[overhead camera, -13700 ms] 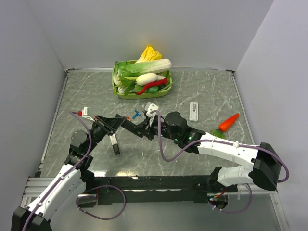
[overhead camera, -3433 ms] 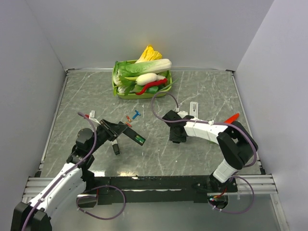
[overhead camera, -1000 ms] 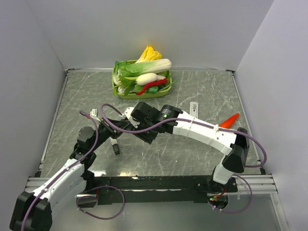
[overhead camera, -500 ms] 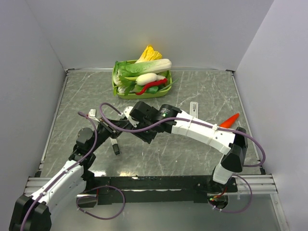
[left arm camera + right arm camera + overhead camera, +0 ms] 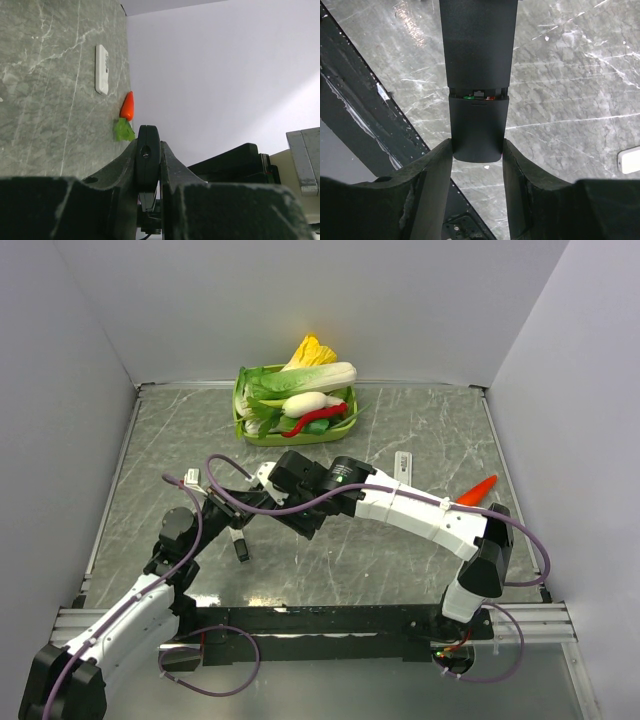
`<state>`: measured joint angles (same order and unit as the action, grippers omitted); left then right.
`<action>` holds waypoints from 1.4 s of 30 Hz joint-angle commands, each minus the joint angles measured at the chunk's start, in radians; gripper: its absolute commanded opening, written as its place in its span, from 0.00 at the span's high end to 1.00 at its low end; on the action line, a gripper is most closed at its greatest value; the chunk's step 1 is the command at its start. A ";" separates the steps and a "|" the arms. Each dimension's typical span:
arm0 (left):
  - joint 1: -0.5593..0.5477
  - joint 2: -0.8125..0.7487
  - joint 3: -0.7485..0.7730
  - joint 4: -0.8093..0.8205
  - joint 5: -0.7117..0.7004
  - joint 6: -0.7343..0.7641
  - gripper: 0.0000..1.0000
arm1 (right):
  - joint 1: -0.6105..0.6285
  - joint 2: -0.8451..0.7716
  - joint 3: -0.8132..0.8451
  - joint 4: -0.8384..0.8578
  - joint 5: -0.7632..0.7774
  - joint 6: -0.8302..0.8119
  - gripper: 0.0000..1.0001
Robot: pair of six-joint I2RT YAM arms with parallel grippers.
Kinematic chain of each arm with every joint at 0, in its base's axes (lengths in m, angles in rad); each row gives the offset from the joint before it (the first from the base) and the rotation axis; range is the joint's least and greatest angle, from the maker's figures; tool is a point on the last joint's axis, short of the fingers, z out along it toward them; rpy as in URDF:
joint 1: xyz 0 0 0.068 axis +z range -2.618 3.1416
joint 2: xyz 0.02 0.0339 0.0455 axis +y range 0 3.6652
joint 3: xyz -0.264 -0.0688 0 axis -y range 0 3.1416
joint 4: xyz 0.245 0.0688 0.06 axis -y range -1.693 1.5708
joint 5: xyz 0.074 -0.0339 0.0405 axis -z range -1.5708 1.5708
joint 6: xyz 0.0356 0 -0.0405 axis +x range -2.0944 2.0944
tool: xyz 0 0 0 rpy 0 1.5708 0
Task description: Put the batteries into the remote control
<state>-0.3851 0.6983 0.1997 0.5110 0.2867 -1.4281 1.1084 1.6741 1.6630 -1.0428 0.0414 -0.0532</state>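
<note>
My left gripper (image 5: 226,508) (image 5: 149,151) is shut on one end of the black remote control (image 5: 148,136), which shows edge-on between its fingers and is held above the table. In the right wrist view the remote (image 5: 476,45) runs up the image from between the fingers. Its battery cover (image 5: 479,122) sits almost closed, and slivers of a green battery (image 5: 469,97) and a red battery (image 5: 490,98) show in the gap. My right gripper (image 5: 477,143) (image 5: 296,518) has its fingers at the two sides of the cover end.
A green basket (image 5: 290,440) of vegetables stands at the back. A white remote (image 5: 402,468) (image 5: 101,69) and an orange carrot (image 5: 478,488) (image 5: 126,106) lie at the right. A small black-and-white piece (image 5: 240,545) lies on the table under the left gripper.
The right gripper has come back to the remote. The left arm and the remote have stayed in place.
</note>
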 commanded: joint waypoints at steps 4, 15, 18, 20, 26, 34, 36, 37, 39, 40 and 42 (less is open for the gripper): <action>-0.008 -0.019 0.006 0.109 0.014 -0.051 0.99 | 0.007 0.006 0.044 -0.029 0.020 -0.016 0.47; -0.008 -0.023 0.007 0.077 0.014 -0.034 0.99 | 0.007 0.001 0.081 -0.048 0.031 -0.023 0.41; -0.008 -0.022 0.004 0.073 0.012 -0.028 0.99 | 0.007 -0.001 0.099 -0.054 0.031 -0.025 0.35; -0.008 -0.022 0.003 0.072 0.012 -0.026 0.99 | 0.007 -0.004 0.107 -0.059 0.029 -0.030 0.25; -0.009 -0.025 -0.005 0.078 0.014 -0.023 0.99 | 0.005 -0.020 0.138 -0.048 0.034 -0.004 0.11; -0.009 -0.028 -0.008 0.115 0.025 -0.025 0.99 | -0.051 -0.077 0.090 0.036 0.057 0.079 0.12; -0.009 -0.028 -0.006 0.119 0.028 -0.025 0.99 | -0.065 -0.089 0.066 0.053 0.063 0.095 0.12; -0.009 -0.028 -0.005 0.124 0.032 -0.025 0.99 | -0.073 -0.094 0.055 0.075 0.060 0.108 0.12; -0.009 -0.028 -0.005 0.130 0.034 -0.028 0.99 | -0.094 -0.105 0.031 0.090 0.043 0.119 0.12; -0.009 -0.029 -0.005 0.136 0.034 -0.029 0.99 | -0.099 -0.108 0.023 0.098 0.038 0.124 0.12; -0.011 -0.033 -0.005 0.136 0.032 -0.034 0.99 | -0.107 -0.106 0.009 0.107 0.035 0.127 0.12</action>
<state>-0.3897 0.6884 0.1925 0.5625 0.2981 -1.4517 1.0187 1.6394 1.6924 -0.9794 0.0631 0.0387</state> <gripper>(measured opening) 0.211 0.880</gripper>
